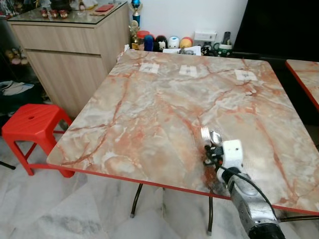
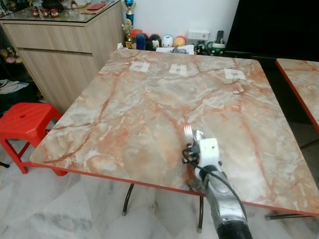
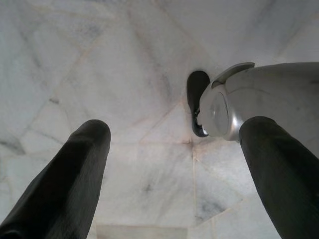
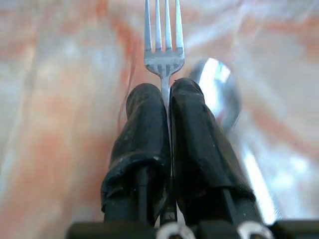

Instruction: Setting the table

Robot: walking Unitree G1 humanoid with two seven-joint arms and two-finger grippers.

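Two black fingers of the right gripper [image 4: 167, 94] pinch a steel fork [image 4: 163, 47] over the veined marble table [image 1: 149, 109]; a shiny spoon [image 4: 219, 92], blurred, seemingly lies just beside. Left gripper [image 3: 174, 149] hangs wide open.

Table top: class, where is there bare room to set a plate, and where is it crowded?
Most of the table is bare: the whole left half toward the red stool, and the middle, below the three white tags near the far edge. It is crowded only near the front right, where the right gripper holds a fork beside a spoon.
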